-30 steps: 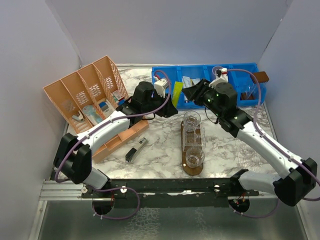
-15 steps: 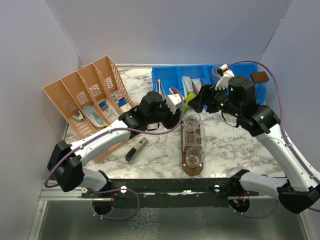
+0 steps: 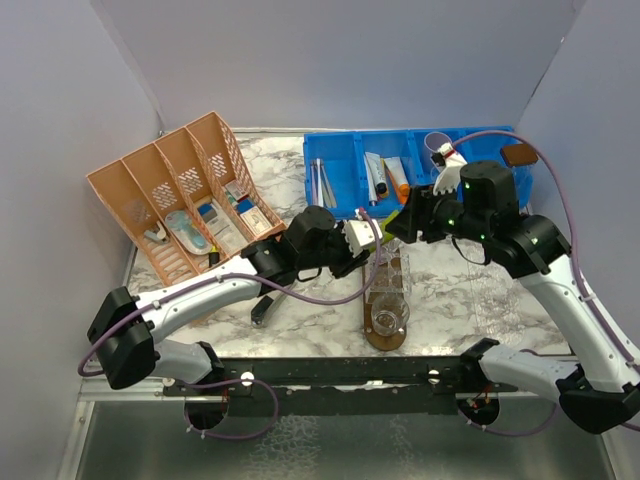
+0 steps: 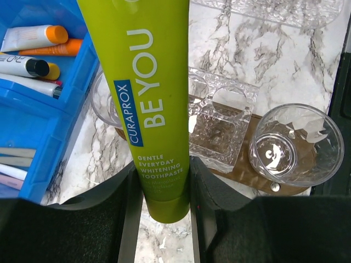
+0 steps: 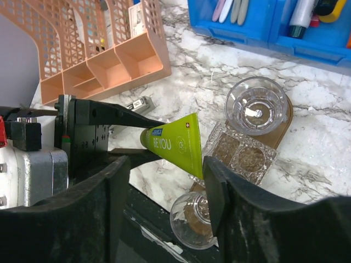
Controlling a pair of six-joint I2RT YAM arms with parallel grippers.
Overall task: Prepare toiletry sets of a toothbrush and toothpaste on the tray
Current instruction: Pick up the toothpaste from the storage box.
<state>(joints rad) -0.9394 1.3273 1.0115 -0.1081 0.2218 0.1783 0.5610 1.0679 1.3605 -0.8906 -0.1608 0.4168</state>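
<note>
Lime green toothpaste tube [image 4: 156, 109] is pinched at its narrow end between the left gripper's [image 4: 163, 205] fingers and held above the dark wooden tray [image 4: 238, 164], partly hiding the far tumbler [image 4: 103, 101]. The right gripper [image 5: 167, 164] is held higher, its fingers spread around nothing. The near tumbler [image 4: 293, 143] is seen empty.

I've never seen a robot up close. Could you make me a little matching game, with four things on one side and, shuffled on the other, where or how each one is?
Things:
1. lime green tube
2. clear tumbler
3. blue bin
4. right end effector

Places and states:
A. stands on the brown tray
B. open, gripping nothing
C. clamped in the left end effector
D. sits at the far edge of the table

Pairs: 1-C, 2-A, 3-D, 4-B.
</note>
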